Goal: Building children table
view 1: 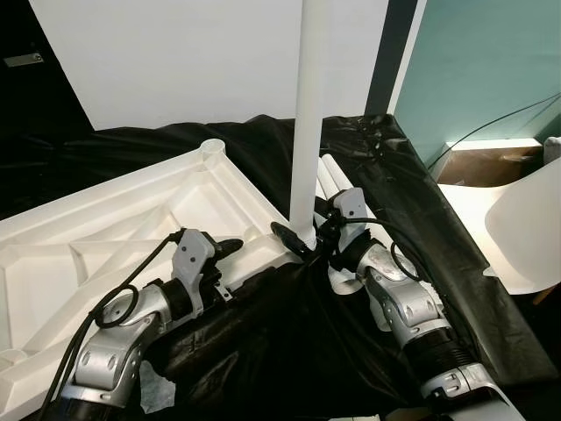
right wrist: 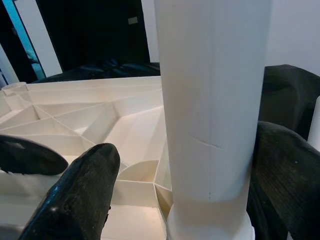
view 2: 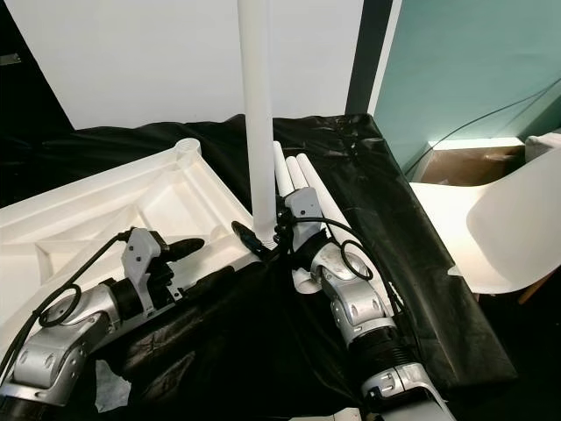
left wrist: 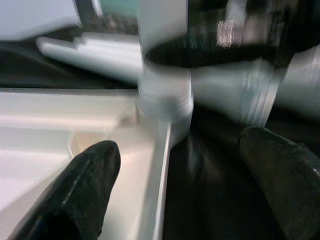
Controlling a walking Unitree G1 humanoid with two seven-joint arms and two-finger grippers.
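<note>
We count one white leg (view 1: pixel 308 132) standing upright in the corner socket of the upturned tabletop (view 1: pixel 105 237), gripped low by our right claw (view 1: pixel 311 243), while our left claw (view 1: pixel 230 248) hovers spread beside it and spare legs (view 2: pixel 302 180) lie just beyond.

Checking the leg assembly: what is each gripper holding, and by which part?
The right gripper clasps the upright white table leg near its base, at the tabletop corner socket. The left gripper is open, holding nothing.
</note>
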